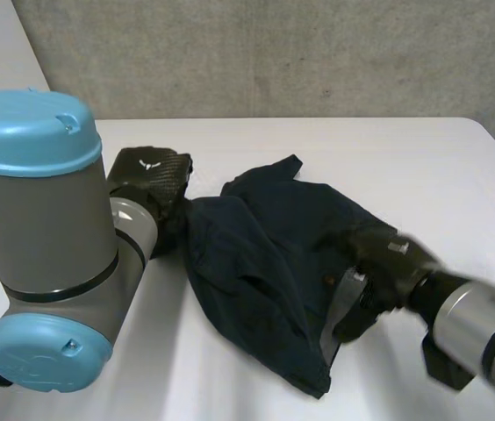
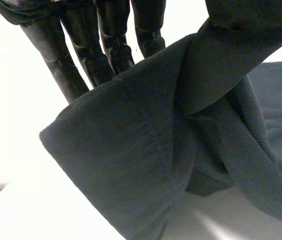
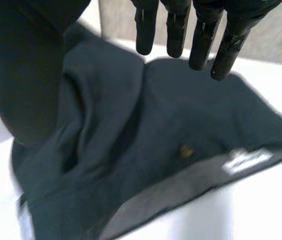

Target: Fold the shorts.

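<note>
Shorts (image 1: pixel 265 263), dark navy, are lying bunched in a loose heap, one rumpled layer lapping over another. The pale inner waistband (image 3: pixel 181 192) and its label (image 3: pixel 243 161) are showing along their right edge. At the shorts' left edge the left robot hand (image 1: pixel 151 171) is gripping a raised fold. Its straight fingers (image 2: pixel 106 45) are running behind the cloth, which seems to be pinched against the thumb and is hanging clear of the surface. At the shorts' right edge the right robot hand (image 1: pixel 379 263) is hovering just over the fabric near the waistband, its fingers (image 3: pixel 201 35) straight, apart and clasping nothing. The white tabletop (image 1: pixel 388 158) is carrying the shorts and reaching out beyond them on all sides. The step in hand looks like spreading the garment before any fold, so the task is barely beginning. To do it well, the left robot hand should be drawing its edge outward from the shorts' middle. The right robot hand should be taking a firm pinch on the waistband and pulling the opposite way, low and level, so the bunched layers are sliding flat rather than rolling under. Lifting too high is risking the loose cloth flopping back over the shorts' middle.
</note>
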`<state>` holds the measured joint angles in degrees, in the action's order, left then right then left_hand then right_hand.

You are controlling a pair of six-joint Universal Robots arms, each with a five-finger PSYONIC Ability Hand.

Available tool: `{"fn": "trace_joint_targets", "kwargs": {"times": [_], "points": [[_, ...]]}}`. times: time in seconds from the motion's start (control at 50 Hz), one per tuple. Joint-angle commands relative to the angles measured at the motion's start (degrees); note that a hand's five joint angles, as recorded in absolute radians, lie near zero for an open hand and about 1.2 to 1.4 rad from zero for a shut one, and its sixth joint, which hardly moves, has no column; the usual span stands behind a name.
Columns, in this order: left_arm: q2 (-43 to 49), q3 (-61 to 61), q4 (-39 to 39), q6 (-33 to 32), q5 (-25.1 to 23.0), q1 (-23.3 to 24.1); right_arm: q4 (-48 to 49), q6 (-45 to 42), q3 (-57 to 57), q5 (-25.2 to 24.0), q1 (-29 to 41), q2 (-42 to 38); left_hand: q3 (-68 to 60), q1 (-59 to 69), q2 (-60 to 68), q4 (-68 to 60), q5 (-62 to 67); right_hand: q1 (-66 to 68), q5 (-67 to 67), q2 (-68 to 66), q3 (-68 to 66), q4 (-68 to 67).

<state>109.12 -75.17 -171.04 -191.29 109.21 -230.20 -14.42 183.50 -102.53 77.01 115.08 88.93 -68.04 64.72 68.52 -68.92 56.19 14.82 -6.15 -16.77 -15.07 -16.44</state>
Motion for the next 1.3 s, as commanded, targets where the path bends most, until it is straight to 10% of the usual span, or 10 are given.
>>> {"fn": "trace_joint_targets", "kwargs": {"times": [0.02, 0.48, 0.56, 0.66, 0.78, 1.08, 1.3], "points": [[-1.89, 1.52, -0.08, 0.04, -0.05, 1.42, 3.61, 1.60, -1.62, 11.66, 9.28, -4.90, -11.96, 15.28, 11.48, -11.08, 13.81, -0.87, 2.20, 2.82, 1.11, 2.49], [-3.48, 2.23, -0.26, 0.74, 0.04, 3.44, 6.60, 17.77, 4.09, 31.61, 20.97, -19.76, -11.96, 15.28, 11.48, -11.08, 13.81, 0.14, 1.20, 1.81, 0.11, 1.49], [-3.57, 2.23, -0.26, 0.74, 0.04, 3.44, 8.62, 17.86, 5.76, 33.11, 22.20, -22.04, -11.96, 15.28, 11.48, -11.08, 13.81, 11.38, -10.05, -9.43, -11.13, -9.76], [-3.83, 2.40, -0.26, 0.74, 0.04, 3.53, 11.26, 17.95, 7.17, 33.20, 22.03, -23.28, -11.96, 15.28, 11.48, -11.08, 13.81, 65.11, -63.78, -63.16, -64.87, -63.49], [-5.76, 2.40, -0.17, 0.56, 0.04, 3.18, 11.61, 16.81, 9.19, 31.36, 21.59, -20.91, -11.96, 15.28, 11.48, -11.08, 13.81, 65.18, -63.85, -63.23, -64.93, -63.56], [-18.59, 3.90, 0.97, -10.76, -1.19, -2.01, -1.99, -33.61, 37.98, 21.60, 2.69, -4.82, -11.96, 15.28, 11.48, -11.08, 13.81, 65.18, -63.85, -63.23, -64.93, -63.56], [-19.83, 2.58, 3.26, -17.63, -2.07, -0.69, -11.68, -38.74, 43.30, 17.74, 2.95, -5.87, -11.96, 15.28, 11.48, -11.08, 13.81, 65.18, -63.85, -63.23, -64.93, -63.56]]}}
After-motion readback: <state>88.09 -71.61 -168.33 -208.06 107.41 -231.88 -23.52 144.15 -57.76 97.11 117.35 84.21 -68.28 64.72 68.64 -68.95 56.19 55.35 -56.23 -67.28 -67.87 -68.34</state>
